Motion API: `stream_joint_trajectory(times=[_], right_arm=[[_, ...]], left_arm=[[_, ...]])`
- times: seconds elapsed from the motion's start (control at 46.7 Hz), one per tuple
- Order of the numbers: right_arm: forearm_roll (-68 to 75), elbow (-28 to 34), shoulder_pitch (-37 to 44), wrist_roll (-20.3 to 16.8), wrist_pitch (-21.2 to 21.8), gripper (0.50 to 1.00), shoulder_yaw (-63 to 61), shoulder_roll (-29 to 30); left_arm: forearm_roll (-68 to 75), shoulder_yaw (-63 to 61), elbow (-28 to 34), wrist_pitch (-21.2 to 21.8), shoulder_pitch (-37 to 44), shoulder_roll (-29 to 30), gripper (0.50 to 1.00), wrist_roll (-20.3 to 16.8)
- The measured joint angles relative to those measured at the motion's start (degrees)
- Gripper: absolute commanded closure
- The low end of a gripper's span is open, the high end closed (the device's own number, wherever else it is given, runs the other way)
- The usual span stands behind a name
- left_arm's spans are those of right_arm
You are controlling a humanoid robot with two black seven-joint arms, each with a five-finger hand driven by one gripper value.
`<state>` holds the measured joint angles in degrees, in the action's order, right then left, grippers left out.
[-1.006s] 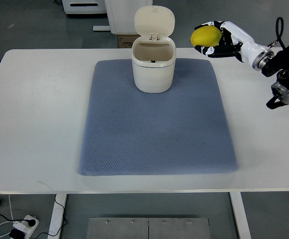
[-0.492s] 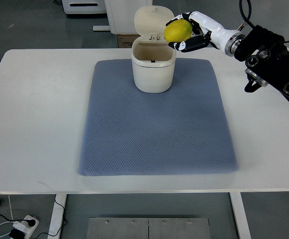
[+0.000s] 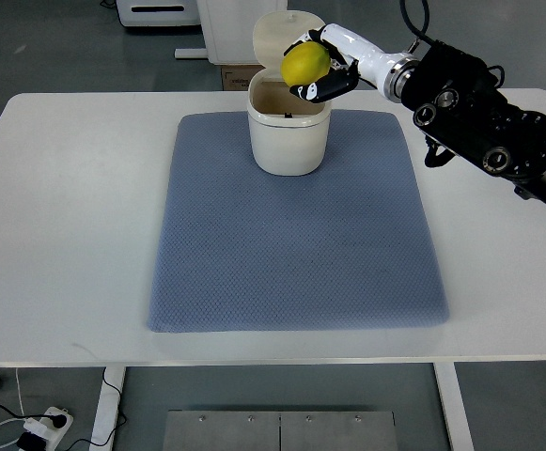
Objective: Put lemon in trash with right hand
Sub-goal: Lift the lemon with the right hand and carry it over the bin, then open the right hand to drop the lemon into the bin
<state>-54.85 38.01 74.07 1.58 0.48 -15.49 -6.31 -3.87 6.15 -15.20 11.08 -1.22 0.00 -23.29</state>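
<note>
White table [image 3: 66,235] fills the view, grey floor showing beyond its far edge and a power strip [image 3: 42,427] down by the near left leg. On the tabletop lies a blue-grey mat [image 3: 291,244], and at the mat's far end stands a cream trash bin [image 3: 288,133], lid [image 3: 274,33] flipped up and back, mouth wide open. And there's the lemon [image 3: 305,64], bright yellow, held up in the air right over the far right part of the bin's opening, not inside it yet! The right hand [image 3: 321,68] has its fingers wrapped tight around the fruit, dark fingertips showing under and beside it, white wrist trailing off to the bulky black arm [image 3: 484,127] that comes in from the right edge across the table's far right corner. The mat around the bin carries nothing else, and the left arm doesn't show anywhere
</note>
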Motion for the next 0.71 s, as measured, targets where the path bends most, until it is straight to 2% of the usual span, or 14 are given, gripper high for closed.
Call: stream_joint_trajectory(times=[0.535, 0.556, 0.578, 0.599, 0.706], right_arm=[[0.2, -7.4, -0.3, 0.0, -0.6, 1.0, 1.7, 4.6], [0.2, -7.7, -0.3, 0.0, -0.6, 0.955, 1.7, 4.7], [0.3, -7.9, -0.4, 0.0, -0.7, 0.867, 1.7, 4.7], [0.3, -8.0, -0.5, 0.0, -1.0, 0.825, 1.6, 4.7], [0.6, -8.4, -0.6, 0.0, -3.1, 0.743, 1.6, 4.7]], left_arm=[[0.0, 0.0, 0.0, 0.0, 0.0, 0.0, 0.5, 0.0], [0.0, 0.0, 0.0, 0.0, 0.0, 0.0, 0.5, 0.0], [0.0, 0.0, 0.0, 0.0, 0.0, 0.0, 0.5, 0.0], [0.0, 0.0, 0.0, 0.0, 0.0, 0.0, 0.5, 0.0], [0.0, 0.0, 0.0, 0.0, 0.0, 0.0, 0.5, 0.0]])
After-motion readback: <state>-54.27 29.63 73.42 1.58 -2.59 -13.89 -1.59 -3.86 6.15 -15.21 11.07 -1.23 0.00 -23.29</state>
